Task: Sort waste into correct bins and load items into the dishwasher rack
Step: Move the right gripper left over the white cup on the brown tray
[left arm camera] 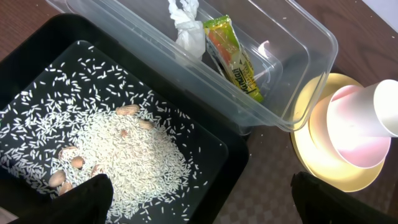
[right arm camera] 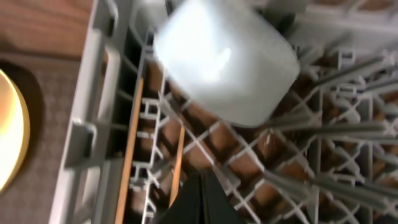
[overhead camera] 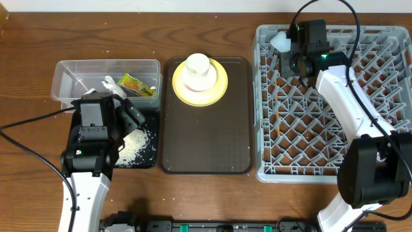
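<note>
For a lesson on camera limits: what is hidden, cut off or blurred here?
Overhead: the left arm covers part of the shallow black bin and its white rice.
Right wrist: the small white cup in the grey plastic grid rack is blurred.
Left wrist: a white object over the pinkish-white bowl runs off the right edge.

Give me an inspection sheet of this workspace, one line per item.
Surface: wooden table, brown tray at centre.
Job's things: tissue and wrapper in clear tub; rice in black bin; bowl on plate on the tray, white cup on the bowl; pale dish in rack corner.
Clutter: tan nut-like bits among the rice.
Grippers: left gripper open over black bin; right gripper shut, empty, beside the pale dish.
Cables: black cables on the table's left and looped above the rack.
Surroundings: nothing seen.
</note>
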Robot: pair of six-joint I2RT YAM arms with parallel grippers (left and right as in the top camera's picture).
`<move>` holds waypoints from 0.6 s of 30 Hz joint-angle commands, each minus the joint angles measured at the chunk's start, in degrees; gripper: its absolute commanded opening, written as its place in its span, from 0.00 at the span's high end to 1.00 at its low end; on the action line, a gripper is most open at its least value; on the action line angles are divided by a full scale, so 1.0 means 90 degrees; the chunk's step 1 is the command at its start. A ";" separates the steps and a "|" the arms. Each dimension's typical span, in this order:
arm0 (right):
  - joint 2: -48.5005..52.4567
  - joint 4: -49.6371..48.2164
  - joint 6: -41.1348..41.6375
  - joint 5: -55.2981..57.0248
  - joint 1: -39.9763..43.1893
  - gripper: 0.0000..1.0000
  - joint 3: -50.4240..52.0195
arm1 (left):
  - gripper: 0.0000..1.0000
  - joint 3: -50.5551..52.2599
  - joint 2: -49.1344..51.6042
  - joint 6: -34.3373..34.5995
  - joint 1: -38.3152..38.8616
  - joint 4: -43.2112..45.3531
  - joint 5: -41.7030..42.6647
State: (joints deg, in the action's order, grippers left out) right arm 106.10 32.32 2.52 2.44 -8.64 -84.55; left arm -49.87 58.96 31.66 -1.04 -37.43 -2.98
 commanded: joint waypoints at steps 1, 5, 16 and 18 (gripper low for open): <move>-0.0146 -0.0243 -0.0002 0.0075 -0.0049 0.99 0.0044 | 0.05 -0.0092 0.0022 -0.0034 -0.0027 -0.0010 -0.0073; -0.0170 -0.0430 -0.0002 0.0029 -0.0049 0.99 0.0002 | 0.05 -0.0092 0.0022 -0.0034 -0.0027 -0.0010 -0.0073; -0.0141 -0.1549 -0.0002 0.0675 -0.0005 0.99 0.0002 | 0.05 -0.0092 0.0022 -0.0032 -0.0027 -0.0010 -0.0073; -0.0092 -0.1814 -0.0002 0.0685 0.0046 0.99 0.0002 | 0.05 -0.0092 0.0022 -0.0032 -0.0027 -0.0007 -0.0073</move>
State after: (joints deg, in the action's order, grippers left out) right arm 106.10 17.41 2.52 6.13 -8.58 -84.55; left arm -49.87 59.00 31.66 -1.04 -37.45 -2.98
